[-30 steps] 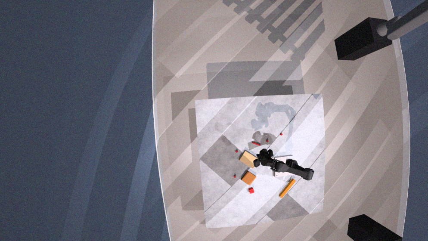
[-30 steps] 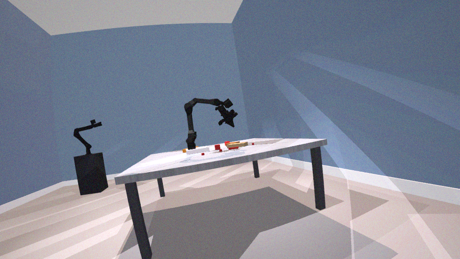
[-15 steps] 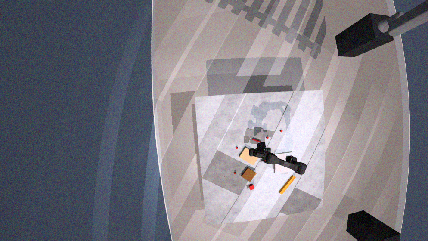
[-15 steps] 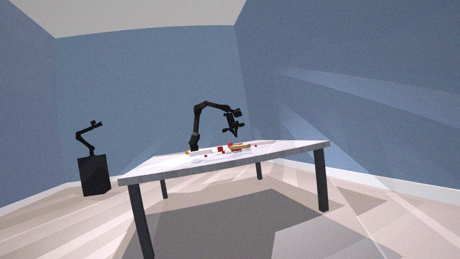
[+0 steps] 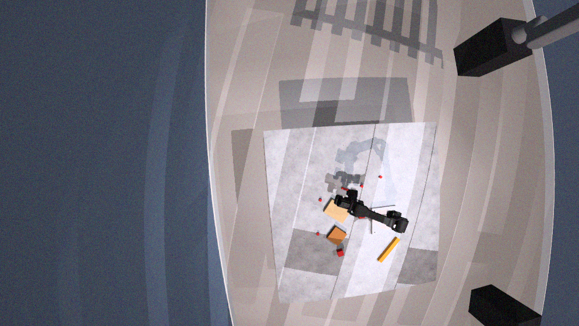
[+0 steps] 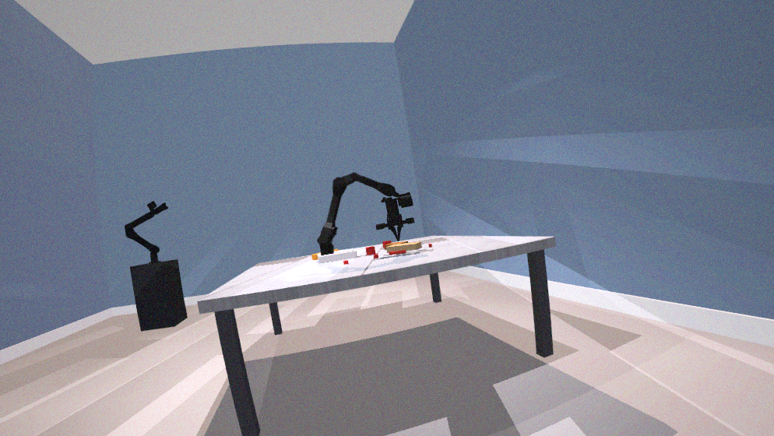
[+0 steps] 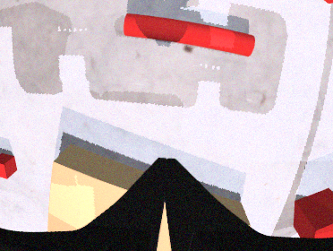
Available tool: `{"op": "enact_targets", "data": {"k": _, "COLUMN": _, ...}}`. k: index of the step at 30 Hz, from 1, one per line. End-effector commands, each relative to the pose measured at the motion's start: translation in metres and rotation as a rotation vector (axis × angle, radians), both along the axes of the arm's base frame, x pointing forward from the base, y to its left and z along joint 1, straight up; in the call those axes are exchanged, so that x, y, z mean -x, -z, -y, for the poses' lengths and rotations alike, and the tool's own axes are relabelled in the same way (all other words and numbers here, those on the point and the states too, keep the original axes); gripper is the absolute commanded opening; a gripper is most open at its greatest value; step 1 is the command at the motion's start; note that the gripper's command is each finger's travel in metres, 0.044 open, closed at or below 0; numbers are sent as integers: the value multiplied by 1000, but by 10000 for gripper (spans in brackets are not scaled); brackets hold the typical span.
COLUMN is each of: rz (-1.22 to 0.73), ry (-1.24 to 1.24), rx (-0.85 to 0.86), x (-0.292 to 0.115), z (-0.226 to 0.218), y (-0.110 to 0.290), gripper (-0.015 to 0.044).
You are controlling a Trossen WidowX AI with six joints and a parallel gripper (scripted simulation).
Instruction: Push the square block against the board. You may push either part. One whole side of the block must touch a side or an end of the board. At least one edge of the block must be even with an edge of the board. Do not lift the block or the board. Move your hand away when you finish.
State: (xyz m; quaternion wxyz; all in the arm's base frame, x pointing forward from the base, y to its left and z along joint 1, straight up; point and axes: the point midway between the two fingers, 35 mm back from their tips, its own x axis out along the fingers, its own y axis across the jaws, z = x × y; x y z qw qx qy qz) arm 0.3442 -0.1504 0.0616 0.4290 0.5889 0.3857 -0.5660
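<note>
The arm reaches out from its base across the pale marbled worktop, and its gripper hangs point-down over the far edge of a pale tan oblong board. In the wrist view the two black fingers are pressed together with only a thin sliver of light between them near the root, and nothing sits between them. The same view shows the tan board directly under and just behind the fingertips, its pale top and darker side faces partly hidden by the gripper; whether the tips touch the board cannot be told. Ahead of the gripper a red rod lies flat on the worktop, apart from the board. A deeper orange square block sits near the tan board, separated from it by a strip of worktop, with a small red cube just beside its lower corner. The narrow yellow-orange strip lies well apart from the board and the block, on the same side of the arm's forearm as the block, angled diagonally. Several tiny red cubes are scattered around the block and the board, two of which show in the wrist view, one at the left edge and a larger one at the lower right. From the exterior view the gripper points straight down close over the objects on the worktop.
</note>
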Motion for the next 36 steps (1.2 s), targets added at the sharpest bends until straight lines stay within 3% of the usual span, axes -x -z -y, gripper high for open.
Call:
{"op": "enact_targets", "data": {"k": 1, "rz": -33, "ry": 5, "rx": -20, "x": 4, "z": -3, "y": 44, "gripper": 0}}
{"op": "enact_targets", "data": {"k": 36, "rz": -34, "ry": 4, "rx": -18, "x": 11, "z": 22, "y": 47, "gripper": 0}}
